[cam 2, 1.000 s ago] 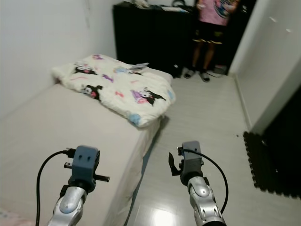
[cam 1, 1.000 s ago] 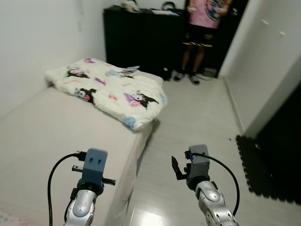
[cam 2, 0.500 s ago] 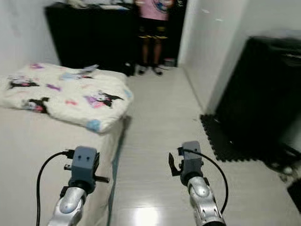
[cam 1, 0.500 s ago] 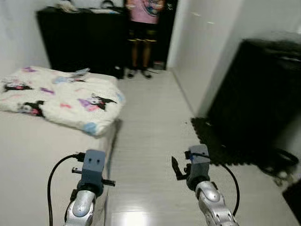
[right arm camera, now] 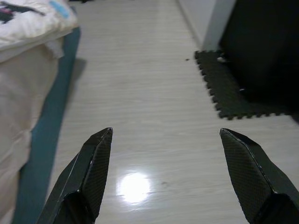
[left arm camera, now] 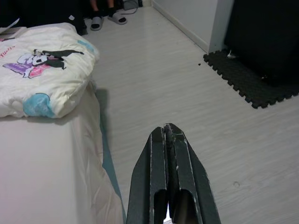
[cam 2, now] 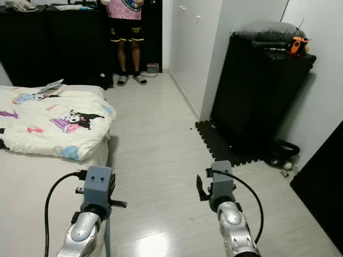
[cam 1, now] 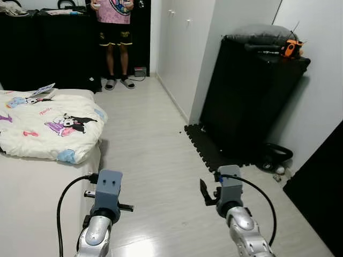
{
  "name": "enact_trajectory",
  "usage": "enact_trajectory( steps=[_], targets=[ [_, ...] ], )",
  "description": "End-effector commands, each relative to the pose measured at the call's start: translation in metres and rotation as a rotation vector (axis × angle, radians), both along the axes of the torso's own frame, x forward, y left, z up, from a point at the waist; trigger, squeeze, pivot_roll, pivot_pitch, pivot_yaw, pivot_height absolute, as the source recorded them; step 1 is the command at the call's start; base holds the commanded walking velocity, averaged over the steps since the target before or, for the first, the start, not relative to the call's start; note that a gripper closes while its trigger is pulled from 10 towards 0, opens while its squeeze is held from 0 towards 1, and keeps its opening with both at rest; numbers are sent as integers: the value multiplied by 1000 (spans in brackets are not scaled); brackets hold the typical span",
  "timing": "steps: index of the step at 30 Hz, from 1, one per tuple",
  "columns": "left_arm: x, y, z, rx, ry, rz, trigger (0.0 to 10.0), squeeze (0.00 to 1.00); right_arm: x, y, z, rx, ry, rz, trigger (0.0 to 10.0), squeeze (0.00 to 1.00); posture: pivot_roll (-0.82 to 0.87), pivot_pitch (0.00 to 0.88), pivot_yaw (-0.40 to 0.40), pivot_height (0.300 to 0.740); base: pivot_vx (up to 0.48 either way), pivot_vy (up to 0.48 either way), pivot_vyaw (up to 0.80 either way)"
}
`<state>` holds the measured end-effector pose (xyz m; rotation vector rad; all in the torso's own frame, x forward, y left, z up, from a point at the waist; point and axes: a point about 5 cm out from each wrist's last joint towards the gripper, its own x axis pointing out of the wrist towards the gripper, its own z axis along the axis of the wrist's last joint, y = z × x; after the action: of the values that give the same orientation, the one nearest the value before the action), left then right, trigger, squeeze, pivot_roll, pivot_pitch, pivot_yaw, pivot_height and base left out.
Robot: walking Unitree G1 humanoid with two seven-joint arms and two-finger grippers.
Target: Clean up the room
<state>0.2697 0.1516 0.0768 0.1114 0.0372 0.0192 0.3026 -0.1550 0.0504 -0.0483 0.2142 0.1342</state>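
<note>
Over the pale wood floor, both arms reach forward with nothing in them: the left claw has its fingers pressed together beside the bed, and the right claw is spread wide. On the left, a cartoon-print quilt lies crumpled on the bed's far end. On the right, a black cabinet stands on a dark foam mat, an orange toy on top. A person stands far back.
</note>
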Motion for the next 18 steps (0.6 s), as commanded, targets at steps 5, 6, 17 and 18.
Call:
enact_trajectory(
  steps=[5,6,17,18],
  targets=[
    [-2,-3,0,-42,-10,-18,10000,0,-1,-2,-4,-5,15,0,10000,0,-48,94,-38,740,48,0,0],
    [-1,-3,1,-47,-15,-15,10000,0,-1,-2,-4,-5,14,0,10000,0,-48,94,-38,740,262,0,0],
    [0,2,5,-48,-34,24,10000,0,-1,0,-4,-5,14,11,10000,0,-48,86,-39,740,348,0,0],
    [-1,2,5,-49,-34,23,10000,0,-1,0,-4,-3,14,12,10000,0,-48,86,-39,740,356,0,0]
  ],
)
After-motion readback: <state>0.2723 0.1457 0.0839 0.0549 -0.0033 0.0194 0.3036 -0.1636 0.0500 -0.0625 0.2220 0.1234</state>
